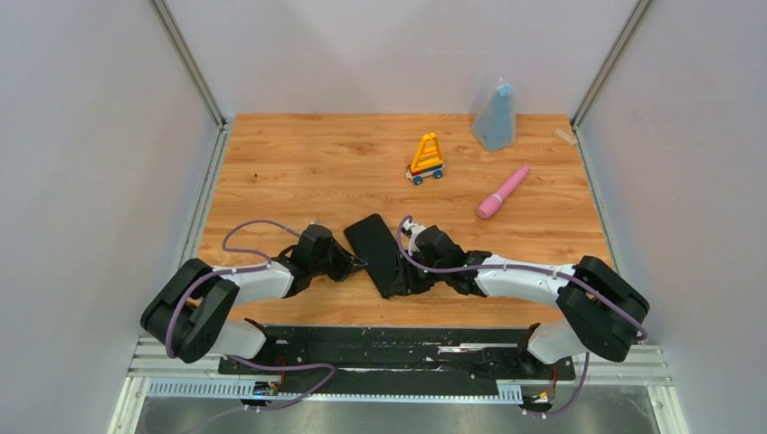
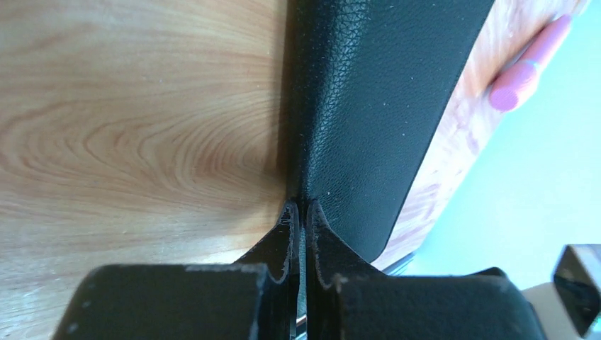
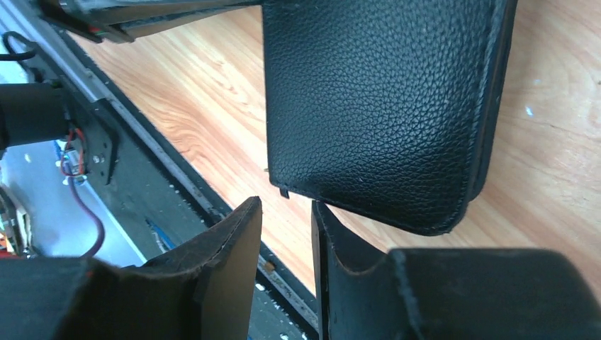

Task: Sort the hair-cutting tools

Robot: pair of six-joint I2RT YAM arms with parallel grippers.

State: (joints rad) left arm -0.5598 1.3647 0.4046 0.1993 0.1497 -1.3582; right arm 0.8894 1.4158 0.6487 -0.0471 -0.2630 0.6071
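Observation:
None of the hair-cutting tools show in any view. A black leather pouch (image 1: 375, 249) lies at the near middle of the table. My left gripper (image 1: 355, 264) reaches it from the left. In the left wrist view its fingers (image 2: 301, 205) are pressed together on the thin edge of the pouch (image 2: 375, 99), which rises like a wall beyond them. My right gripper (image 1: 407, 276) is at the pouch's near right end. In the right wrist view it (image 3: 287, 205) stands open with a narrow gap and nothing between the fingers. The pouch's rounded corner (image 3: 375, 106) lies just past its tips.
A pink tapered wand (image 1: 503, 192) lies at the right middle, also in the left wrist view (image 2: 528, 67). A yellow-orange wheeled toy (image 1: 426, 159) stands behind the pouch. A blue-grey bag (image 1: 496, 117) sits at the back right. The table's near edge and black rail (image 3: 177, 205) run under the right gripper.

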